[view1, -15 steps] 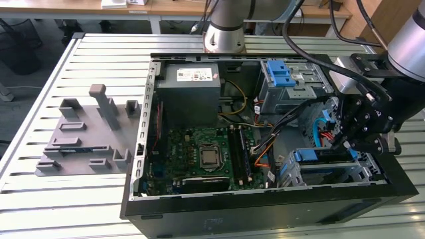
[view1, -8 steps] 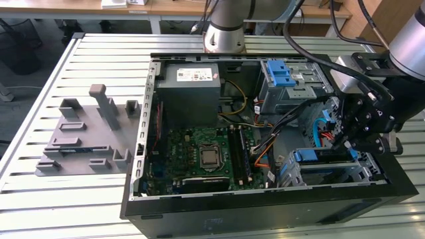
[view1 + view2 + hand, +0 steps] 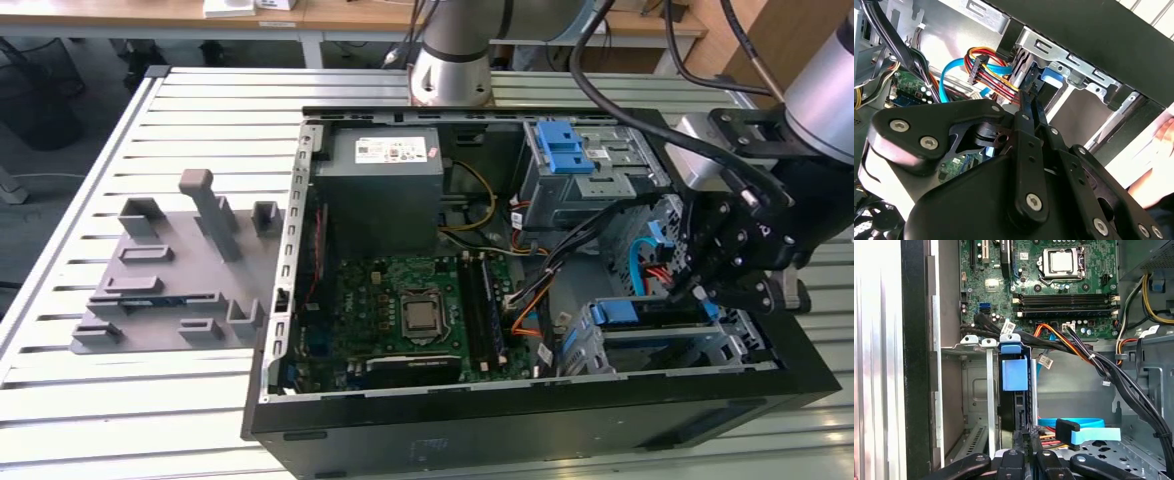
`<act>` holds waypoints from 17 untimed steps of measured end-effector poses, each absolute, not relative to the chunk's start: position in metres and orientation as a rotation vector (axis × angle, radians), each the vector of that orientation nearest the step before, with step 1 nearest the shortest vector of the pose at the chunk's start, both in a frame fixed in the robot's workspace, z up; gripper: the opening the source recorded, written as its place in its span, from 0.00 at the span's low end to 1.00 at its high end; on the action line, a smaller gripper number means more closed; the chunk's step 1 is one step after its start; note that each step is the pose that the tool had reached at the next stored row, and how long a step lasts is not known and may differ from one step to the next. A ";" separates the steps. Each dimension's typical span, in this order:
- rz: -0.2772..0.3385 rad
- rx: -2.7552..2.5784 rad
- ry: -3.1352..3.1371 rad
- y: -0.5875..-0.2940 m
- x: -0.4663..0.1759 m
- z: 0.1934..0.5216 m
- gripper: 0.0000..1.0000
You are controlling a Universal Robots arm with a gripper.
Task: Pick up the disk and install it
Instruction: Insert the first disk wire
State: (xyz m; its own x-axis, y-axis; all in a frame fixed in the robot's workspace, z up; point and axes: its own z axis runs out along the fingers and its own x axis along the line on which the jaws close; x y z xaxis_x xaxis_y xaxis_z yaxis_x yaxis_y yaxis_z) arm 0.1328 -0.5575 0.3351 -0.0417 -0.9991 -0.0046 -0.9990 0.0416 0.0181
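Slatted aluminium worktable [image 3: 120,400]; wooden desks [image 3: 160,12] behind; dark floor [image 3: 54,190] at exterior view's left.

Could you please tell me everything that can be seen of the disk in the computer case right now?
The disk stands on edge in the metal drive cage at the case's front corner, on the exterior view's right. Mostly its narrow dark edge shows, with a blue plastic rail and tab on it. The black gripper is right at its near end, fingers together. Coloured cables hang just beside it.

Flat dark metal disk with blue plastic rails [image 3: 1015,374] stood on edge, slotted inside the silver drive cage [image 3: 970,345].
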 end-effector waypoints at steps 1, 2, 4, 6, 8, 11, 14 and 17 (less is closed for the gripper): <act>-0.028 2.169 -2.262 -0.557 0.133 0.335 0.16; -0.030 2.170 -2.262 -0.557 0.133 0.335 0.16; -0.032 2.171 -2.263 -0.557 0.133 0.334 0.16; -0.032 2.171 -2.263 -0.557 0.133 0.334 0.16; -0.032 2.171 -2.263 -0.557 0.133 0.334 0.16; -0.033 2.171 -2.263 -0.558 0.133 0.334 0.16; -0.033 2.171 -2.263 -0.558 0.133 0.334 0.16; -0.033 2.171 -2.263 -0.559 0.133 0.334 0.16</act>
